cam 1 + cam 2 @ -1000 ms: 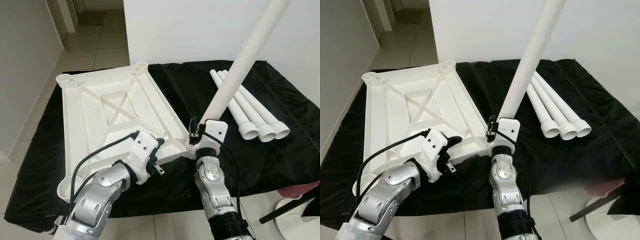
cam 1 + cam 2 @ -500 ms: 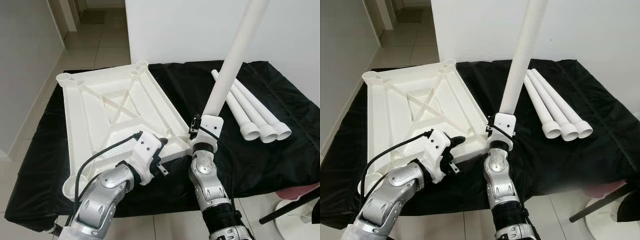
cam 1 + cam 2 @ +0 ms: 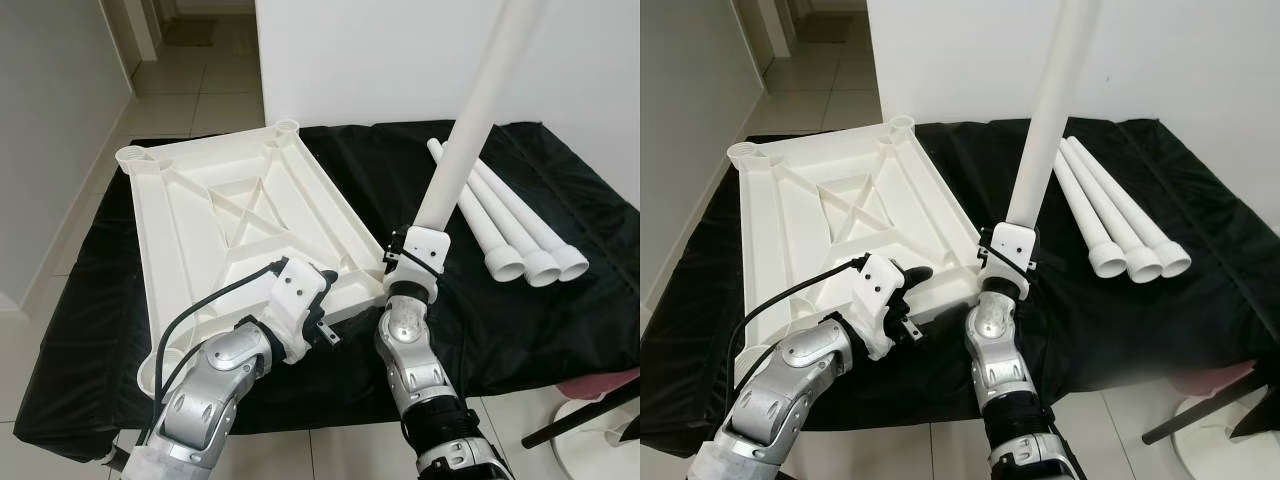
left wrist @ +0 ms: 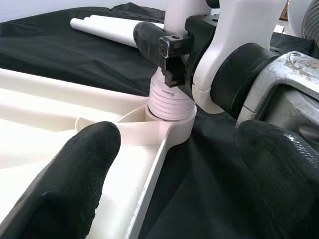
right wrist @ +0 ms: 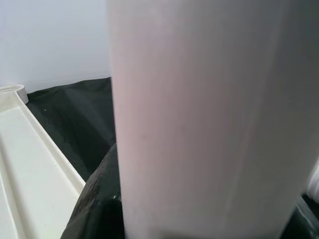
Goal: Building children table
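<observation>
The left gripper [image 4: 169,164] straddles, open, the upturned white plastic tabletop [image 3: 230,220] at its near rim. The right gripper [image 3: 412,262] clamps the long white plastic leg [image 3: 470,130], whose ribbed end (seemingly barely started) sits in the corner socket [image 4: 172,122]; tilted, it could cross-thread. Three spare legs [image 3: 520,225] lie beyond.

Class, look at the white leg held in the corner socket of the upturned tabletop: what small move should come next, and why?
Probably twist the long white plastic leg further down. In the left wrist view its ribbed thread shows above the corner socket of the white plastic tabletop, so it isn't seated. The right tool grips it; the left tool stands open by the tabletop.
</observation>
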`<state>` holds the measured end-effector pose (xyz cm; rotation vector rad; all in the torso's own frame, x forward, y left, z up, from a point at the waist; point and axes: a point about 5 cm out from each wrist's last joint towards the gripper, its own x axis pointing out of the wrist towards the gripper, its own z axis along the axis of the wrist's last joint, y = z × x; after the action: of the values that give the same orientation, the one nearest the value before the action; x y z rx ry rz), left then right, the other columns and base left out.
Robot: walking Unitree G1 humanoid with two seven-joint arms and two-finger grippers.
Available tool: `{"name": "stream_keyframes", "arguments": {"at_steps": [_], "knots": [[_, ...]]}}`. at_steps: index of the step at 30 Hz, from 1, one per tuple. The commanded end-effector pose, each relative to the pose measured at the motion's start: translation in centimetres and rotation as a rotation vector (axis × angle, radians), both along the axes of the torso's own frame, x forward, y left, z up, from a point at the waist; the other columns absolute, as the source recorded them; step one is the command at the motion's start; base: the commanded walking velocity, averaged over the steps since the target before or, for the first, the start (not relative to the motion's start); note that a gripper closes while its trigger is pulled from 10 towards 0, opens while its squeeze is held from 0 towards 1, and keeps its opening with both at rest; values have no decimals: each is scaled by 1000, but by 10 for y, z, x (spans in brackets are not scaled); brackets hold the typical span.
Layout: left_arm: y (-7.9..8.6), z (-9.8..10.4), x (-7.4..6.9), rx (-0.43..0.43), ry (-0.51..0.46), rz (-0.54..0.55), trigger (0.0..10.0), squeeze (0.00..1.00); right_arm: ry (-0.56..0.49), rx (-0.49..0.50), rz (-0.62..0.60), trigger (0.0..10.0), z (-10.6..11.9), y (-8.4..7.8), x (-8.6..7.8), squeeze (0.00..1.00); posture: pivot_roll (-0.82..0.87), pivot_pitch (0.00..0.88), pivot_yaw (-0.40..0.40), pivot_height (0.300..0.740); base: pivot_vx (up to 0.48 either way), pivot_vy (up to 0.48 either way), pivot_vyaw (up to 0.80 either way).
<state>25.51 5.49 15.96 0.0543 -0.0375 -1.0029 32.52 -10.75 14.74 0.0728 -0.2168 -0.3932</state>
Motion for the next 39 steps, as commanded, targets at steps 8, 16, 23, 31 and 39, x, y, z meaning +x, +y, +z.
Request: {"name": "stream_keyframes", "arguments": {"at_steps": [8, 16, 23, 31, 39], "knots": [[1, -2, 4, 4, 3, 76, 10000, 0, -26, 6, 8, 10000, 4, 2, 2, 0, -56, 30, 47, 740, 0, 0, 0], [-3, -3, 3, 8, 5, 46, 10000, 0, -120, -47, 8, 10000, 26, -4, -1, 0, -69, 23, 55, 740, 0, 0, 0], [-3, -2, 3, 10, 2, 43, 10000, 0, -164, -16, 16, 10000, 41, -5, -4, 0, -71, 33, 56, 740, 0, 0, 0], [-3, -1, 5, 0, 3, 56, 10000, 0, -224, -120, 328, 10000, 48, -7, -7, 0, -74, 42, 58, 740, 0, 0, 0], [-7, 4, 5, -19, -7, 51, 10000, 0, -139, -107, 542, 10000, 28, -26, -13, 0, -84, 29, 50, 740, 0, 0, 0]]}}
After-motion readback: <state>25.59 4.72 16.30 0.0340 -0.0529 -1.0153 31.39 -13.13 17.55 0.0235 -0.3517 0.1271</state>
